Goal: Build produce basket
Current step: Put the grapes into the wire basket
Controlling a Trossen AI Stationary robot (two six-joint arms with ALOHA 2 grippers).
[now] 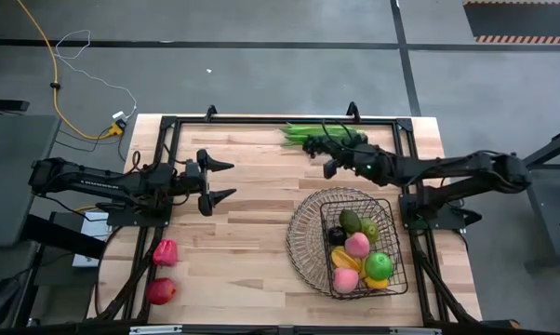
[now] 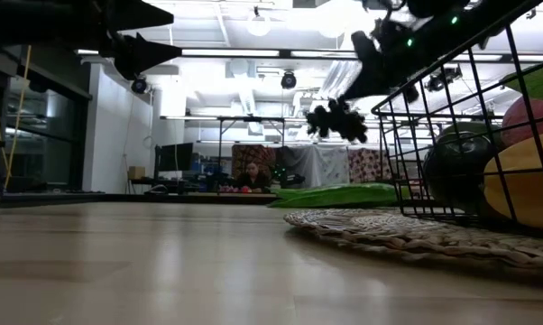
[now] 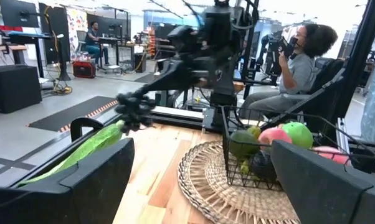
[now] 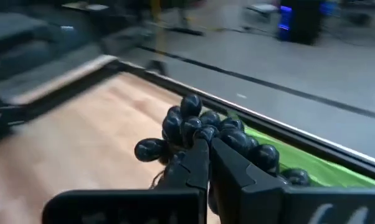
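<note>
My right gripper [image 4: 207,138] is shut on a bunch of dark grapes [image 4: 203,127] above the table's far side, over the long green beans [image 1: 322,130]. In the low view the grapes [image 2: 337,119] hang clear of the table. The green beans lie flat by the far edge. The dark wire basket [image 1: 299,233] stands at the near right on a wide round woven mat. It holds an avocado [image 1: 351,221], pink peaches [image 1: 356,245], a green apple [image 1: 380,265] and bananas [image 1: 348,261]. My left gripper [image 1: 226,180] is open and empty over the table's left part. My right gripper pinches the grape bunch near its top [image 4: 206,132] between its two fingers. The fingers [image 4: 234,158] come from the table's right side, slanting down. The bunch hangs around and below the fingertips, lifted clear of the table and of the beans.
A red pepper [image 1: 166,251] and a red apple [image 1: 161,291] lie near the table's near left corner. A black frame runs along the table's far edge [image 1: 261,119]. People sit in the room beyond the table [image 3: 296,62]. Bare wood lies between the two arms.
</note>
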